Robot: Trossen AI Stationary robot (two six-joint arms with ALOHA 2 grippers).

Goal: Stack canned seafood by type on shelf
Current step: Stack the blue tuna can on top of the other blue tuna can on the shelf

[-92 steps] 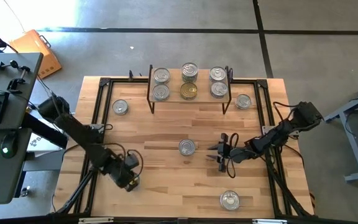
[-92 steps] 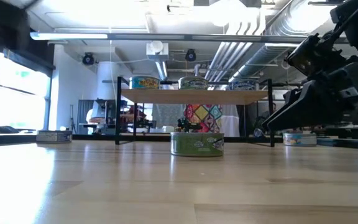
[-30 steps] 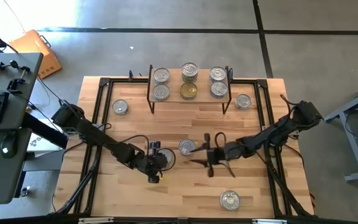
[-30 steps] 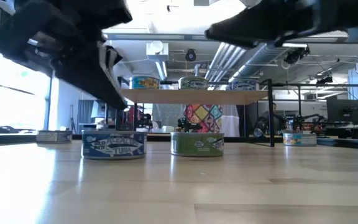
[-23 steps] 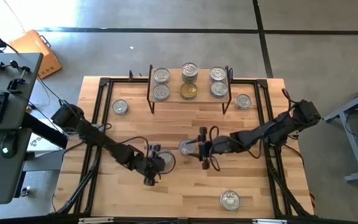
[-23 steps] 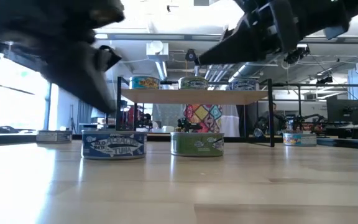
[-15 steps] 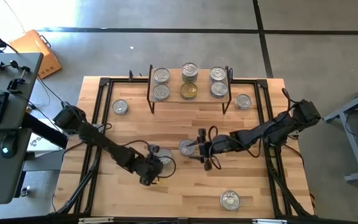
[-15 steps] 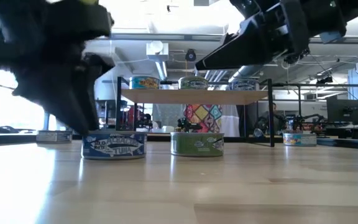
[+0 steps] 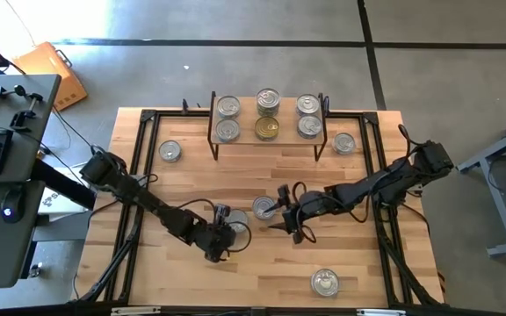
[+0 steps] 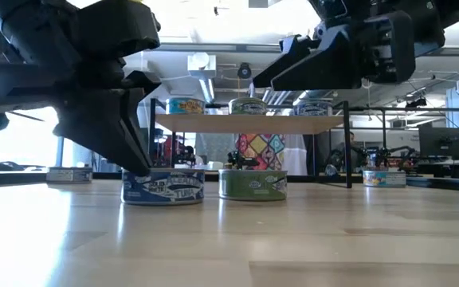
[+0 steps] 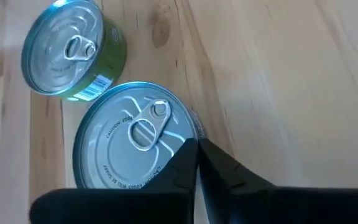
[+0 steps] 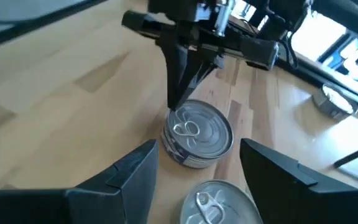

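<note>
A blue-labelled tin (image 9: 236, 233) (image 10: 163, 187) with a silver lid stands on the table just left of a green-labelled tin (image 9: 264, 208) (image 10: 252, 184). My left gripper (image 9: 223, 238) (image 11: 194, 149) is shut, its tips down at the blue tin's lid. My right gripper (image 9: 282, 214) (image 12: 197, 152) is open and hangs above the table by the green tin (image 12: 219, 204), touching nothing. The shelf (image 9: 268, 138) (image 10: 249, 124) at the far edge carries several tins on its wooden top. My left gripper presses its shut fingertips (image 11: 191, 152) on the rim of the blue tin's silver lid (image 11: 182, 134), on the side away from the green tin. The fingers come from above, slanting down. The tin stands flat on the table.
Loose tins stand left of the shelf (image 9: 170, 151), right of it (image 9: 343, 143) and near the table's near edge (image 9: 325, 282). Black rails run along the table's left and right sides. Bare wood lies between the shelf and the two middle tins.
My left gripper, shut, has moved right and come down on the blue tin, which has slid a little toward the green tin and the near edge. My right gripper has moved left to the green tin, staying open.
</note>
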